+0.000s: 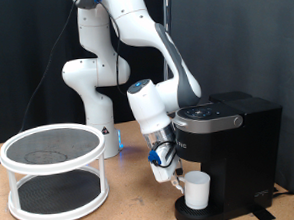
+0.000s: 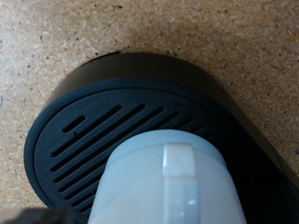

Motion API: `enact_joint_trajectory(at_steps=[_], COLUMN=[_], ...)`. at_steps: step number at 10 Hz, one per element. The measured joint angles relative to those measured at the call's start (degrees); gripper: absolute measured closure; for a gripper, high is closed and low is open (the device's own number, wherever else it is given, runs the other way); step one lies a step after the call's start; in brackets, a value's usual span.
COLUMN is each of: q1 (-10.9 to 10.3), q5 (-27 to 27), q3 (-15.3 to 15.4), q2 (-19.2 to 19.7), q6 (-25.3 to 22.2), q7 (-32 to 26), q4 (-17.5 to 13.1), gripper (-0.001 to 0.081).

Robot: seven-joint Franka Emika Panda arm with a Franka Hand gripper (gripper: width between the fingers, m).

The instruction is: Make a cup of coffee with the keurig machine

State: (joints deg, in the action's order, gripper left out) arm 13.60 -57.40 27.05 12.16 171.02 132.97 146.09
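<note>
Cup (image 1: 198, 189): stands on keurig machine (image 1: 235, 150) drip base, under the spout to catch coffee. Claw (image 1: 171, 170): just beside the cup; partly open, still spreading.

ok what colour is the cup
Plain white; the cup sits on the keurig machine's drip base. Clearest in the exterior view.

You see a plain white cup (image 1: 198, 188) against the black keurig machine (image 1: 234, 145), whose round drip base (image 2: 103, 131) is black with slotted grating. At nine o'clock stands a white stand (image 1: 56, 172) with dark mesh tiers. The tabletop (image 2: 56, 37) is speckled tan.
</note>
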Motion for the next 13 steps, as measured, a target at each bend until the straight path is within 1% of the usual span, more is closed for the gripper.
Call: enact_joint_trajectory(at_steps=[1, 2, 3, 4, 5, 6, 9, 11, 12, 13], q1=[0.2, 0.6, 1.3, 2.1, 2.7, 3.4, 6.0, 7.2, 7.2, 7.1], q5=[0.0, -0.7, -2.6, -4.5, -5.7, -5.2, 0.2, 2.2, 2.2, 2.1], q3=[0.0, 0.0, 0.0, 0.0, -0.1, -0.5, -2.9, -4.3, -4.2, -4.3], q2=[-0.3, -1.3, -3.1, -5.1, -7.3, -9.5, -16.8, -21.6, -21.4, -21.6], q6=[-0.6, -1.9, -3.6, -5.2, -6.7, -9.4, -20.5, -25.0, -24.9, -26.8], q7=[-0.1, -1.3, -4.3, -7.0, -8.9, -8.9, -8.5, -8.7, -8.7, -10.0], q4=[0.2, 0.6, 1.4, 2.3, 3.3, 4.2, 6.6, 8.7, 8.7, 8.8], gripper=[0.0406, 0.0269, 0.0122, 0.0122, 0.0081, 0.0074, 0.0072, 0.0072, 0.0072, 0.0072])
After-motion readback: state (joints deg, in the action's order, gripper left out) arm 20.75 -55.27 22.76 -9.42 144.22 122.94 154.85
